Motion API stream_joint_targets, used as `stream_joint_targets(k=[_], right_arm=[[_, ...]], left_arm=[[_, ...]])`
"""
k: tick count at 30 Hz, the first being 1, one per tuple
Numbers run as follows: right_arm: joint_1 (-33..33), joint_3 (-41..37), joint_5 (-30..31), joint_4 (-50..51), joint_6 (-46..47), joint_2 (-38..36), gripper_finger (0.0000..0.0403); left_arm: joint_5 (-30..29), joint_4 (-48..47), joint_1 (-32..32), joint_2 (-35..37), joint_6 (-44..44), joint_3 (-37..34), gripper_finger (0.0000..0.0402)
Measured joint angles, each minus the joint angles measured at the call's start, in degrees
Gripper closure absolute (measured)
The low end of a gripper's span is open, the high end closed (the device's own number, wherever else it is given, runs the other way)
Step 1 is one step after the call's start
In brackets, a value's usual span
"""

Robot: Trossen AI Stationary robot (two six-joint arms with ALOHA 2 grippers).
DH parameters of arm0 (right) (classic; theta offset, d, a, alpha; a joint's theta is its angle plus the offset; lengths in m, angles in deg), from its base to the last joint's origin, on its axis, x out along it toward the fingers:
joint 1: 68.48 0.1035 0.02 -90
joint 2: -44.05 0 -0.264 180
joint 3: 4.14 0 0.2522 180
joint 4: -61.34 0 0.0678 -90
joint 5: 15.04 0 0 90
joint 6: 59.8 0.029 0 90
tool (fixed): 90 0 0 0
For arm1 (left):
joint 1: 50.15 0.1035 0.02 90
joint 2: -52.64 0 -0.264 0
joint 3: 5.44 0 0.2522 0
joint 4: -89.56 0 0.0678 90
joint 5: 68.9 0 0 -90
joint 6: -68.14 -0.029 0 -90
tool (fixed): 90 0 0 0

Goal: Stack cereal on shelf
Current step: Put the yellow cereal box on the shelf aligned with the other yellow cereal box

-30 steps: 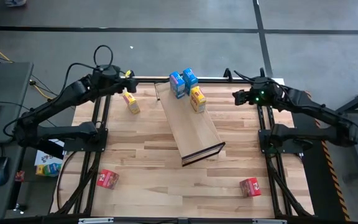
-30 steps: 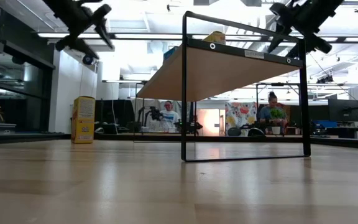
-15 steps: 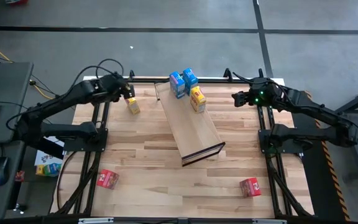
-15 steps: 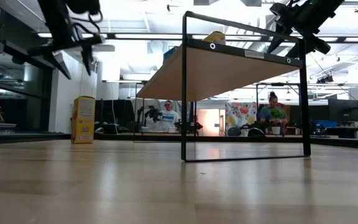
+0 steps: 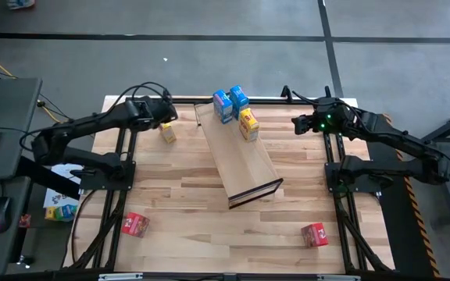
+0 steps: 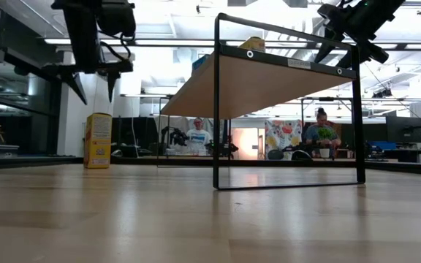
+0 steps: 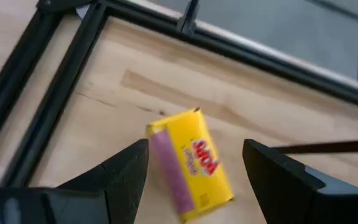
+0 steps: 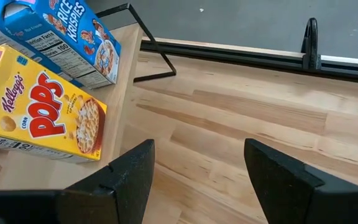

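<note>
A yellow cereal box (image 5: 166, 133) stands upright on its end on the tabletop near the far left edge; it also shows in the low view (image 6: 98, 140) and in the left wrist view (image 7: 188, 165). My left gripper (image 5: 163, 118) hangs open above it, pointing down (image 6: 90, 74), and touches nothing. The tan shelf (image 5: 239, 160) stands mid-table on its black frame (image 6: 287, 109). Two blue boxes (image 5: 230, 102) and a yellow box (image 5: 248, 123) stand on the shelf's far end. My right gripper (image 5: 298, 123) is open and empty at the far right, facing those boxes (image 8: 39, 112).
Two red boxes lie on the table near the front, one left (image 5: 134, 225) and one right (image 5: 314, 234). Black arm frames run along both table sides (image 5: 123, 156). Bare wood lies between the shelf and the front edge. People sit in the room behind the table (image 6: 320, 131).
My left gripper has moved toward the table's right and near edge, come down, and turned to point down at a slant over the yellow box on the table. The box has stayed where it was.
</note>
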Motion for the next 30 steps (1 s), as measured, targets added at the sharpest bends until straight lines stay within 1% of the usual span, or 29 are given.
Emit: stream_joint_targets(k=[10, 15, 19, 30], right_arm=[[-0.33, 0.00, 0.13, -0.01, -0.96, 0.02, 0.0162], [-0.33, 0.00, 0.14, -0.03, -0.91, 0.03, 0.0162], [-0.33, 0.00, 0.14, -0.02, -0.90, 0.04, 0.0162], [-0.33, 0.00, 0.14, -0.03, -0.90, 0.04, 0.0162]], left_arm=[[-0.71, 0.70, -0.36, -3.79, 6.06, 0.00, 0.0149], [-1.18, 0.58, -1.63, -6.49, 8.65, 0.00, 0.0149], [-1.48, 0.64, -2.96, -8.67, 12.66, 0.00, 0.0149], [-0.22, 0.84, -3.27, -14.37, 16.15, -0.02, 0.0149]])
